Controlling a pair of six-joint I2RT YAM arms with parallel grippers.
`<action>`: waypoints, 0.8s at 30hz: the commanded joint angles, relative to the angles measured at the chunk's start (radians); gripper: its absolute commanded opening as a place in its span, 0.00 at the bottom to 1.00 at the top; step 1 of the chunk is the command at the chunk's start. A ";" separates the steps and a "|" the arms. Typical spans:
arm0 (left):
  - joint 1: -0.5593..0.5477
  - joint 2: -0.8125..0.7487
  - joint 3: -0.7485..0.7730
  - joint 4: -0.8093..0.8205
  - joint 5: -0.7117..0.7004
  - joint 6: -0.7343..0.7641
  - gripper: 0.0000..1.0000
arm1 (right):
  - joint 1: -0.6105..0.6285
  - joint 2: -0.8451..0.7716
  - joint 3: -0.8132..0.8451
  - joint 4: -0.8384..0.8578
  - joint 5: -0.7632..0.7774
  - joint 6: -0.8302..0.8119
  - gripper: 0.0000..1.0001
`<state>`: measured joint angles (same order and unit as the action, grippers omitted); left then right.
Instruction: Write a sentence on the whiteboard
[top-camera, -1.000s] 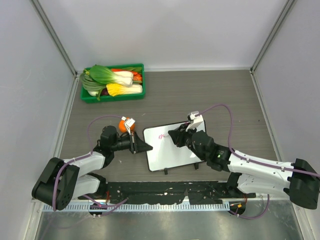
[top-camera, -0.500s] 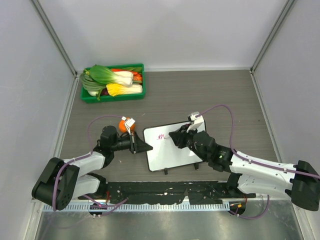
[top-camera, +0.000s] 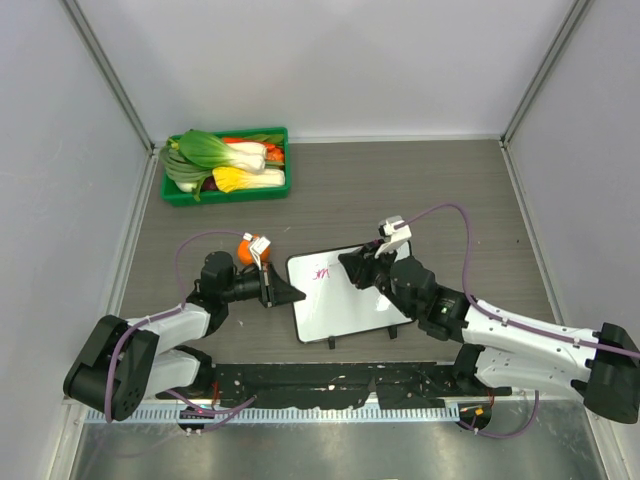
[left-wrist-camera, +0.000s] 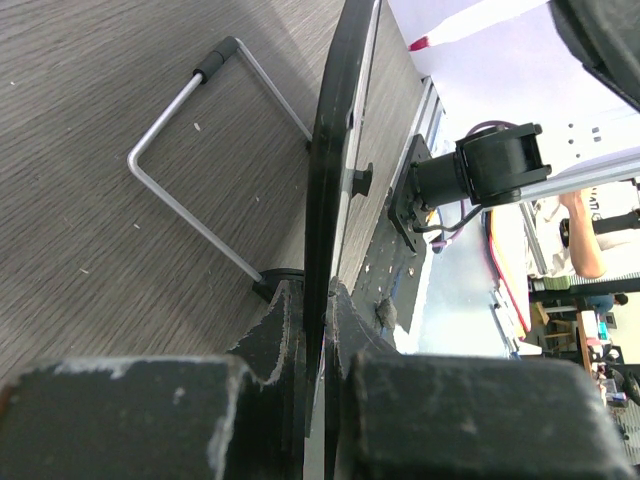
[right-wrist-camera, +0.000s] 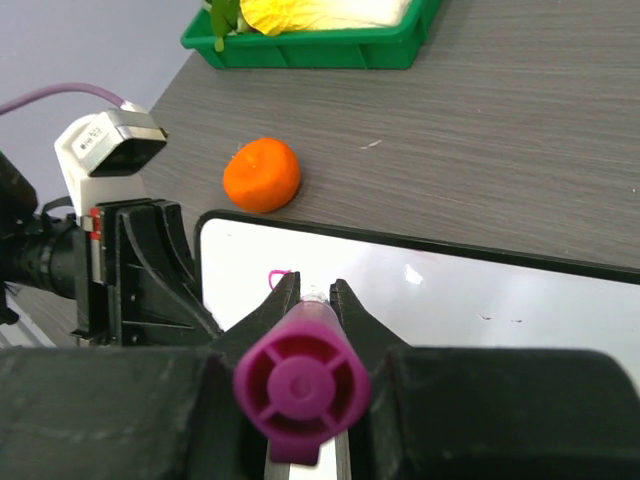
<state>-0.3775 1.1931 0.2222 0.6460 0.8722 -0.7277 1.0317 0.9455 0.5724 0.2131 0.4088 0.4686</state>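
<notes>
grey wood-grain tabletop (top-camera: 420, 190), pale panels around it. right gripper (top-camera: 352, 268) pinches a magenta marker (right-wrist-camera: 302, 385), its tip toward the upper left of the whiteboard (top-camera: 350, 305), which stands propped up on the table between the two arms. left gripper (top-camera: 295, 293) is pressed together on the board's left edge, steadying it. of the sentence (top-camera: 320, 270) only a few pink strokes show, so i'd judge the writing barely begun; most of the board is blank. an orange (right-wrist-camera: 262, 174) sits just beyond the board's corner.
</notes>
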 joint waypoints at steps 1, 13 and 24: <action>0.005 0.003 -0.004 -0.051 -0.108 0.083 0.00 | -0.005 0.030 0.041 0.029 0.042 -0.018 0.01; 0.005 0.002 -0.004 -0.052 -0.108 0.083 0.00 | -0.010 0.065 0.001 0.025 0.058 -0.001 0.01; 0.005 0.005 -0.004 -0.052 -0.108 0.083 0.00 | -0.012 0.035 -0.058 0.003 0.027 0.048 0.01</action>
<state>-0.3775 1.1927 0.2222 0.6411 0.8715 -0.7280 1.0252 0.9981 0.5453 0.2245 0.4240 0.4973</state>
